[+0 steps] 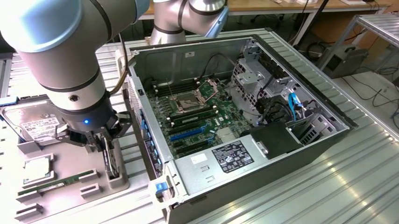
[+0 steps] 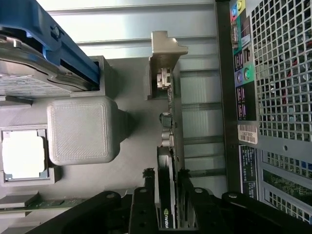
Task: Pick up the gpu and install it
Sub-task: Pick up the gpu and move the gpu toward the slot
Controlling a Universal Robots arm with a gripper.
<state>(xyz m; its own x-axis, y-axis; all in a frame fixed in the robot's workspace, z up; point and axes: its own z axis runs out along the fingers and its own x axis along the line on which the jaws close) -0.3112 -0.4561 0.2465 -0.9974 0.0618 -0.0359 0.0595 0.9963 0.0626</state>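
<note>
Black tool (image 2: 166,174) closing around thin flat black gpu card (image 2: 170,141), card on edge in grey plastic holder (image 2: 164,48); silver square CPU chip (image 2: 23,155) nearby.

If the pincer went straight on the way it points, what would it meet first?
The gpu, standing on edge in the grey holder right in line with the pincer. Depth is unclear; it may already be in contact.

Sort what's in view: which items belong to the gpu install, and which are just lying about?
Job in hand:
- gpu, on edge in the grey holder tray
- end effector, down at the gpu
- open PC case with its motherboard

Lying about, on the same tray:
- hard drive
- CPU
- RAM stick
</note>
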